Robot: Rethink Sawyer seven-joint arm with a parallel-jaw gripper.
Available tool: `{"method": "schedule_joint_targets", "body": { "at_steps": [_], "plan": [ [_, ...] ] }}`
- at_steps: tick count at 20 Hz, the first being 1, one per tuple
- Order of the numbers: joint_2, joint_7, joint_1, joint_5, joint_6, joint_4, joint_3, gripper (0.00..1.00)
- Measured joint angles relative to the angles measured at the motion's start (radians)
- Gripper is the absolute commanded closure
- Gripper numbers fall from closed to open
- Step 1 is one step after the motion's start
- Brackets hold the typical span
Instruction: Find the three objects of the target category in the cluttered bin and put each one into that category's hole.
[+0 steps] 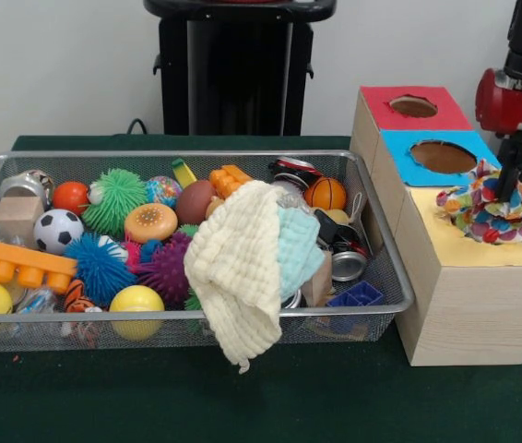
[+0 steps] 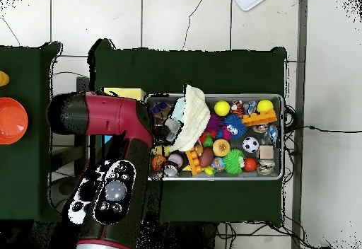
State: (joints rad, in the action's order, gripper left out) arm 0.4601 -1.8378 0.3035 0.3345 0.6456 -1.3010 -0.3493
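Note:
My gripper [image 1: 517, 189] is at the far right, over the yellow-topped wooden box [image 1: 445, 247]. It is shut on a ruffled white fabric piece with coloured dots [image 1: 482, 208], which hangs just above or on the yellow top. The hole in that top is hidden by the fabric. The wire mesh bin [image 1: 178, 155] stands to the left, full of toys. No other dotted fabric piece shows in it. In the overhead view my arm [image 2: 113, 161] covers the boxes and the gripper, and the bin [image 2: 281, 136] lies to its right.
Behind the yellow box stand a blue-topped box [image 1: 443, 157] and a red-topped box [image 1: 413, 106], each with a round hole. A cream cloth [image 1: 238, 272] drapes over the bin's front rim. Spiky balls [image 1: 113, 198], a soccer ball [image 1: 56, 229], and an orange block [image 1: 12, 260] fill the bin.

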Motion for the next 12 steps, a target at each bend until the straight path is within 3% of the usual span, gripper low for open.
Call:
{"method": "schedule_joint_targets", "body": {
  "at_steps": [12],
  "plan": [
    [-0.037, 0.000, 0.000, 0.001, -0.002, 0.000, 0.000, 1.00]
  ]
}}
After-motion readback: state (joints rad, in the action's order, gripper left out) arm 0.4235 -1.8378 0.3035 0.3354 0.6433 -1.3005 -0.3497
